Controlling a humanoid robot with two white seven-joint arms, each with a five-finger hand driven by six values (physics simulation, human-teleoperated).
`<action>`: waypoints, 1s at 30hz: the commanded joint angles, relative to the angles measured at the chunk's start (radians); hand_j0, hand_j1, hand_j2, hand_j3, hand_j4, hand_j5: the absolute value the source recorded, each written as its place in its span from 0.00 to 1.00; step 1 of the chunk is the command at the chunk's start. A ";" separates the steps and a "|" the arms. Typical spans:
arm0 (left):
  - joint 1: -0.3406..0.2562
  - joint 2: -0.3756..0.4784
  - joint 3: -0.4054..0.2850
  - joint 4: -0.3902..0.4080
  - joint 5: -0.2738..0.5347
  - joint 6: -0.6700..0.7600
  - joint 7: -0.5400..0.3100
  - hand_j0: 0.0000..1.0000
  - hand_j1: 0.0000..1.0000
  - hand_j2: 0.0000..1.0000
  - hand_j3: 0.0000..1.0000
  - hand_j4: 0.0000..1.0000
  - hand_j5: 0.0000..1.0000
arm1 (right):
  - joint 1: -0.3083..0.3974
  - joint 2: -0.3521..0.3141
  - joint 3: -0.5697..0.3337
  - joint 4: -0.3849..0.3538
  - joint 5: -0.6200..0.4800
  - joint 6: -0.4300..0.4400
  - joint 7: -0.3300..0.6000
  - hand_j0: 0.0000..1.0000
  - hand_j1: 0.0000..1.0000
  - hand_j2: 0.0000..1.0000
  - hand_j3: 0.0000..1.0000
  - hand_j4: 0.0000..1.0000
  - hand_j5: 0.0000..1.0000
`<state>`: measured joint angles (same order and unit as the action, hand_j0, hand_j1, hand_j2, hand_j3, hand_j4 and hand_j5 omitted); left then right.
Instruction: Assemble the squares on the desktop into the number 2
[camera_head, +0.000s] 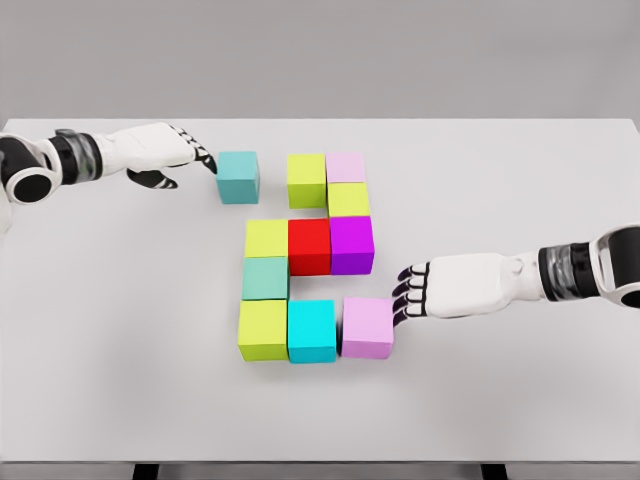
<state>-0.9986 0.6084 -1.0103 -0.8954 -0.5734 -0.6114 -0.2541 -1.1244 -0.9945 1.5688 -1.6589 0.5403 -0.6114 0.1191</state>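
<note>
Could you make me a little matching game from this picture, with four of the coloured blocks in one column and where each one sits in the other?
Blocks:
1. teal block
2. red block
3. cyan block
4. pale pink block

Places:
A. bottom row, in the middle
B. top right corner of the figure
C. apart from the rest, at the fingertips of the left hand
D. middle row, between a yellow block and a purple one

Pairs: 1-C, 2-D, 3-A, 4-B

Matt smooth cubes (309, 246), matt table (520, 390)
</note>
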 joint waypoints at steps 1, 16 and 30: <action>0.000 -0.004 0.001 -0.008 0.003 0.001 -0.001 0.73 0.73 0.73 0.73 0.73 0.73 | 0.000 0.000 -0.009 -0.001 -0.006 0.001 0.001 0.93 0.93 0.93 0.93 0.93 0.93; -0.008 -0.004 0.001 0.018 0.000 0.001 -0.001 0.74 0.74 0.74 0.74 0.74 0.74 | 0.000 0.010 -0.009 -0.009 -0.006 0.001 0.001 0.93 0.93 0.93 0.93 0.93 0.93; -0.015 -0.053 0.002 0.043 -0.011 0.001 -0.005 0.75 0.75 0.75 0.75 0.75 0.75 | 0.000 -0.056 -0.085 0.060 -0.005 0.001 0.004 0.98 0.98 0.98 0.98 0.98 0.98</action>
<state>-1.0140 0.5636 -1.0106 -0.8527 -0.5879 -0.6121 -0.2593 -1.1244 -1.0223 1.5195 -1.6268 0.5409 -0.6114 0.1224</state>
